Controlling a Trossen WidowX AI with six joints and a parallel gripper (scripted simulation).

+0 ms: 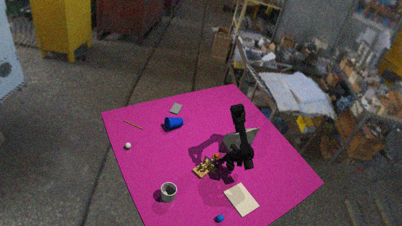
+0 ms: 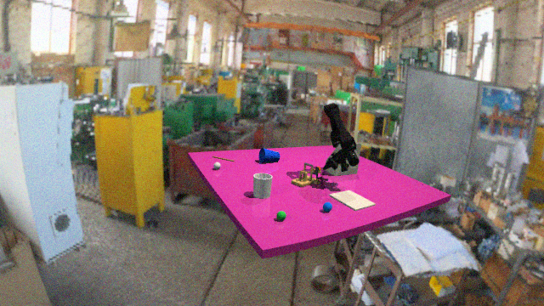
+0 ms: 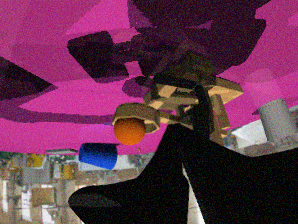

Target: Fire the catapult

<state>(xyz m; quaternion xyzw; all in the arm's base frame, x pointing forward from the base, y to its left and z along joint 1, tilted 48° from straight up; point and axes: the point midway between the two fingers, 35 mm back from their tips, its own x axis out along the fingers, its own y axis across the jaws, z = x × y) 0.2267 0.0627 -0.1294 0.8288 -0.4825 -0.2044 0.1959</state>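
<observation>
The small wooden catapult (image 1: 200, 171) (image 2: 301, 183) (image 3: 229, 90) stands on the magenta table. An orange ball (image 1: 216, 156) (image 3: 129, 131) sits in the round cup at the end of its arm. The white mug (image 1: 168, 198) (image 2: 263, 188) (image 3: 278, 121) stands upright beyond the catapult's end opposite the cup. My gripper (image 1: 221, 160) (image 2: 324, 171) (image 3: 173, 129) is shut and empty, its tips close beside the catapult's cup end, near a dark upright part. Whether they touch it is hidden.
A blue cup (image 1: 173, 123) (image 2: 269, 155) (image 3: 98, 156) lies on its side. A white ball (image 1: 127, 145) (image 2: 217, 166), a blue ball (image 1: 219, 218) (image 2: 327, 207), a green ball (image 2: 280, 216), a cream panel (image 1: 245, 202) (image 2: 354, 200), a grey tile (image 1: 176, 108) and a thin stick (image 1: 132, 124) (image 2: 223, 159) lie around.
</observation>
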